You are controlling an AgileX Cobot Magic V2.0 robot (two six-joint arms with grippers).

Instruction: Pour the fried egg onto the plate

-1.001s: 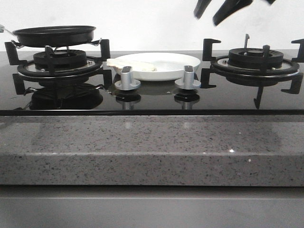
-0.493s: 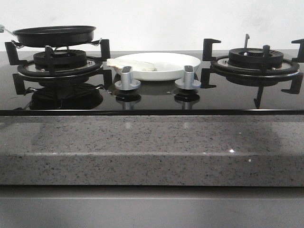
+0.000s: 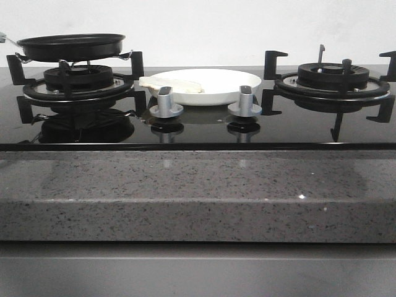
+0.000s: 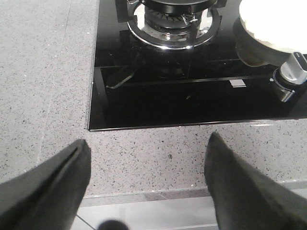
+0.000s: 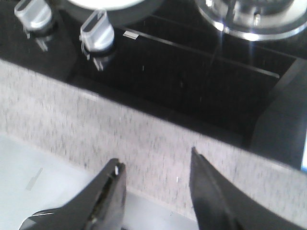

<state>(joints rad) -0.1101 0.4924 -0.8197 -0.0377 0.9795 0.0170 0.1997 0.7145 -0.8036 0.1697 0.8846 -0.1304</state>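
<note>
Left gripper: jaws spread wide, holding nothing, over the speckled stone counter in front of the hob. Right gripper: jaws parted, empty, above the counter's front edge; picture blurred. Neither shows in the front view.

Gas hob: black glass top, glossy, set into the counter.

Right burner: at 3 o'clock from the plate, black pan supports, bare.

Left burner: at 9 o'clock from the plate, carrying the pan.

Frying pan: black, round, resting on the left burner's supports; a bit of handle at the frame's left edge.

Plate: white, round, shallow, on the glass between the burners, behind the knobs.

Fried egg: pale cream, flat, lying in the plate at its 9 o'clock side, draped over the rim toward the pan.

Two control knobs: silver, upright, at 6 o'clock from the plate, side by side.
</note>
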